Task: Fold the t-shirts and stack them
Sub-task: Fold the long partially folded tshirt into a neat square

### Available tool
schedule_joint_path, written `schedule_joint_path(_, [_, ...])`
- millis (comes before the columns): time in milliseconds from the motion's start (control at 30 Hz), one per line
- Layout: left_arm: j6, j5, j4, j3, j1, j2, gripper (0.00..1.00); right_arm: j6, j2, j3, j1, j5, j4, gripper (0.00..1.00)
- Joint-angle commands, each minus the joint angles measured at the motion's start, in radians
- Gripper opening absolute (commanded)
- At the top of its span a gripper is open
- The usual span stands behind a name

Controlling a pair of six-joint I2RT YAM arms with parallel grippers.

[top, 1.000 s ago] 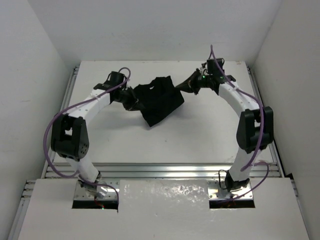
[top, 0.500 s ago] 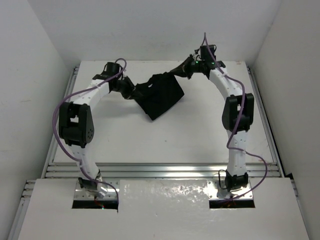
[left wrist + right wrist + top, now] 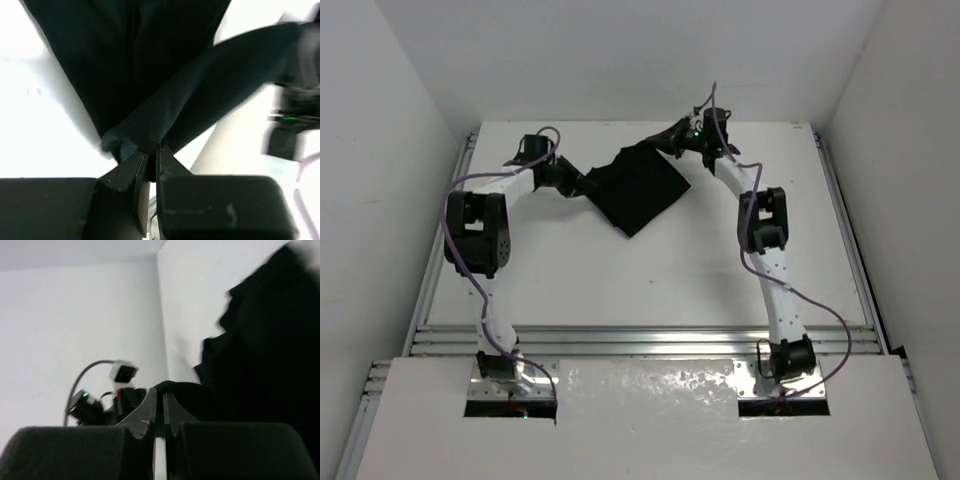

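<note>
Our left jaws and right jaws each pinch an edge of the shirt (image 3: 638, 190), hung between them at the top view's upper centre, over the worktop (image 3: 620, 280). We judge no fold finished; flattening, folding and stacking are left.

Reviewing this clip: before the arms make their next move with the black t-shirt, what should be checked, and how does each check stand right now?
1. Left gripper shut on the t-shirt: ok.
2. Right gripper shut on the t-shirt: ok.
3. T-shirt spread flat between the grips: not ok, bunched, hanging to a corner.
4. Lower corner lifted off the table: cannot tell.
5. Grippers apart from each other: ok.
</note>
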Motion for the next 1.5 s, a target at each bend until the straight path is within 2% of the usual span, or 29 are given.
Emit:
schedule_joint_path(0, [-0.090,0.000,0.163,0.005,0.033,0.047,0.00,0.027,0.050,0.062,-0.012,0.127,0.227,0.06])
schedule_joint_path(33, [-0.099,0.001,0.195,0.013,0.033,0.063,0.00,0.009,0.044,0.059,-0.012,0.145,0.228,0.37])
schedule_joint_path(67, [-0.108,-0.022,0.183,0.025,0.033,0.087,0.00,-0.007,0.037,0.053,-0.010,0.162,0.227,0.72])
schedule_joint_path(100, [-0.115,-0.028,0.183,0.035,0.033,0.095,0.00,-0.046,0.025,0.043,-0.012,0.164,0.225,0.95])
schedule_joint_path(133, [-0.121,-0.037,0.186,0.033,0.033,0.101,0.00,-0.066,0.010,0.030,-0.013,0.158,0.231,0.99])
schedule_joint_path(233, [-0.168,-0.129,0.205,-0.004,0.061,0.081,0.03,-0.134,-0.128,-0.080,-0.042,0.129,0.224,0.99])
schedule_joint_path(267, [-0.182,-0.137,0.229,-0.037,0.062,0.075,0.05,-0.184,-0.166,-0.110,-0.049,0.116,0.221,0.99])
schedule_joint_path(300, [-0.193,-0.140,0.285,-0.044,0.069,0.077,0.12,-0.218,-0.205,-0.131,-0.053,0.110,0.166,0.99])
schedule_joint_path(367, [-0.202,-0.126,0.309,-0.008,0.075,0.109,0.18,-0.359,-0.309,-0.196,-0.049,0.084,0.097,0.99])
schedule_joint_path(400, [-0.202,-0.119,0.326,0.013,0.079,0.123,0.31,-0.405,-0.347,-0.231,-0.043,0.052,0.028,0.99])
schedule_joint_path(433, [-0.202,-0.109,0.343,0.036,0.079,0.138,0.59,-0.460,-0.390,-0.284,-0.029,0.052,-0.002,0.99])
schedule_joint_path(467, [-0.201,-0.084,0.416,0.082,0.081,0.170,0.65,-0.537,-0.495,-0.446,-0.023,0.062,-0.002,0.99])
schedule_joint_path(533, [-0.184,-0.028,0.452,0.189,0.082,0.231,0.76,-0.577,-0.588,-0.679,-0.013,0.095,0.019,0.99])
schedule_joint_path(567, [-0.175,-0.010,0.473,0.232,0.082,0.257,0.83,-0.579,-0.646,-0.734,-0.010,0.081,0.038,0.99])
schedule_joint_path(600, [-0.155,0.010,0.472,0.275,0.082,0.279,1.00,-0.584,-0.667,-0.772,0.008,0.054,0.032,0.96])
schedule_joint_path(667, [-0.144,0.047,0.504,0.337,0.082,0.302,1.00,-0.622,-0.702,-0.866,0.032,0.027,0.011,0.88])
schedule_joint_path(700, [-0.123,0.055,0.516,0.332,0.081,0.292,1.00,-0.630,-0.708,-0.892,0.063,0.015,0.012,0.74])
schedule_joint_path(767, [-0.061,0.011,0.472,0.297,0.073,0.215,1.00,-0.619,-0.707,-0.941,0.088,0.004,0.041,0.55])
schedule_joint_path(800, [0.024,-0.012,0.441,0.291,0.058,0.189,1.00,-0.617,-0.681,-0.940,0.108,0.004,0.044,0.36])
schedule_joint_path(900, [0.144,-0.108,0.299,0.253,0.041,0.083,1.00,-0.594,-0.554,-0.862,0.115,0.013,0.072,0.11])
schedule_joint_path(933, [0.163,-0.164,0.269,0.213,0.014,0.027,1.00,-0.591,-0.514,-0.783,0.115,0.024,0.069,0.00])
schedule_joint_path(1000, [0.192,-0.197,0.193,0.164,-0.017,-0.026,1.00,-0.608,-0.434,-0.677,0.108,0.035,0.031,0.00])
schedule_joint_path(1033, [0.201,-0.224,0.174,0.110,-0.029,-0.076,1.00,-0.616,-0.361,-0.565,0.106,0.044,0.011,0.00])
schedule_joint_path(1133, [0.232,-0.196,0.203,-0.006,-0.072,-0.141,1.00,-0.588,-0.232,-0.366,0.082,0.053,-0.031,0.00])
schedule_joint_path(1233, [0.232,-0.145,0.237,-0.004,-0.098,-0.094,0.98,-0.544,-0.153,-0.241,0.053,0.039,-0.037,0.00])
schedule_joint_path(1333, [0.209,-0.110,0.267,0.034,-0.117,-0.017,0.98,-0.505,-0.084,-0.196,0.043,0.066,-0.114,0.00])
schedule_joint_path(1467, [0.209,-0.096,0.229,0.131,-0.140,0.093,0.99,-0.554,-0.052,-0.257,0.068,0.033,-0.268,0.00])
